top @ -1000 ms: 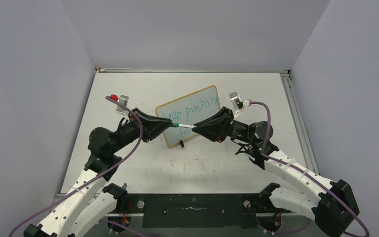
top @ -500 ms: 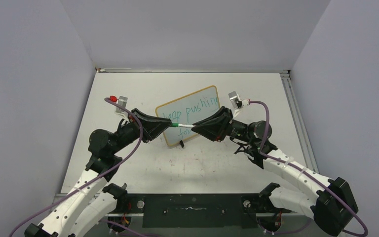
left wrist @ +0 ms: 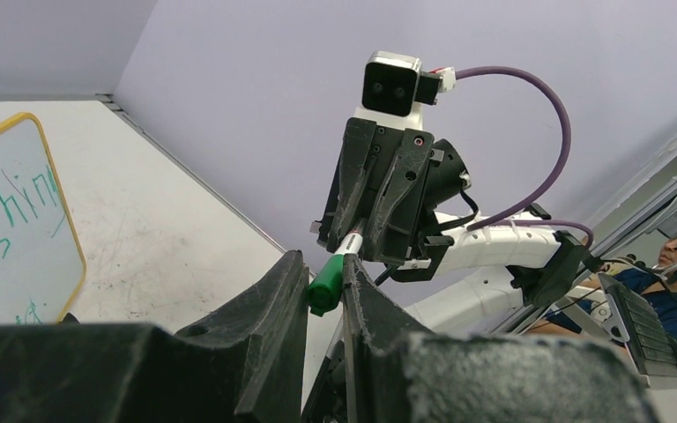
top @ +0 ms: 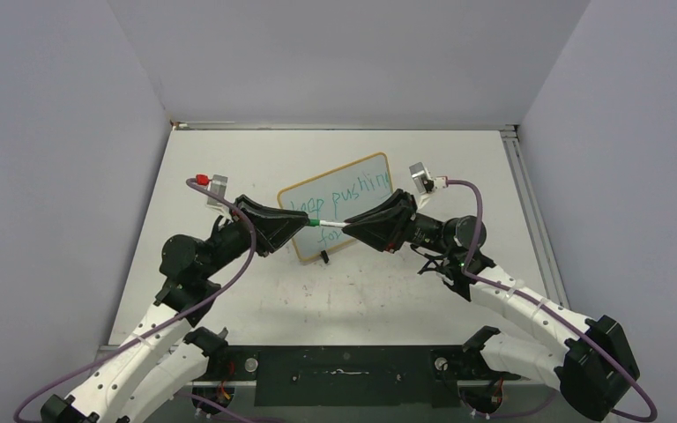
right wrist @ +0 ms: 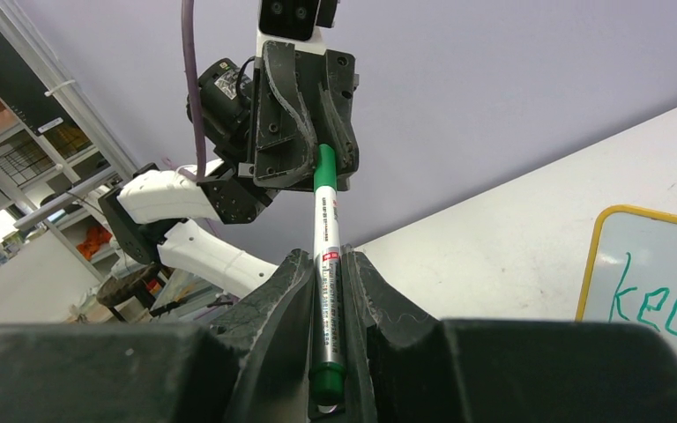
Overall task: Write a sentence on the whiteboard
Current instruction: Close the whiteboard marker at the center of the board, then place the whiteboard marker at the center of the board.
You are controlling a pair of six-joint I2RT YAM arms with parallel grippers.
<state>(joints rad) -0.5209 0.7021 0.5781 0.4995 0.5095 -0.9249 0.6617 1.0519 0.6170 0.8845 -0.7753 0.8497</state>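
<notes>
The two arm bases sit at the near edge on a black bar (top: 344,374). From there both arms stretch forward and inward over the scuffed white bench (top: 361,295). They meet tip to tip over its middle.

The right fingers (top: 379,225) are clenched on the white barrel of a marker (top: 333,226). In the right wrist view the barrel is pinched between both pads, with its green butt end nearest the camera. The marker runs straight from there toward the left arm. Its green cap (top: 315,223) is gripped tight between the left fingers (top: 273,226) and sits against the barrel. Marker and both sets of fingers hang above the bench, not touching it.

Under and just behind them is the board (top: 344,207), about mid-bench, turned so its right end sits farther back than its left. One black foot (top: 323,256) shows at its near edge. The sentence (top: 353,196) is in teal-green. "keep pushing" runs along the upper line, its first letters partly behind the left fingers, and only "for" shows on the lower line. Beyond the board the bench runs back to lilac-grey walls (top: 335,62).
</notes>
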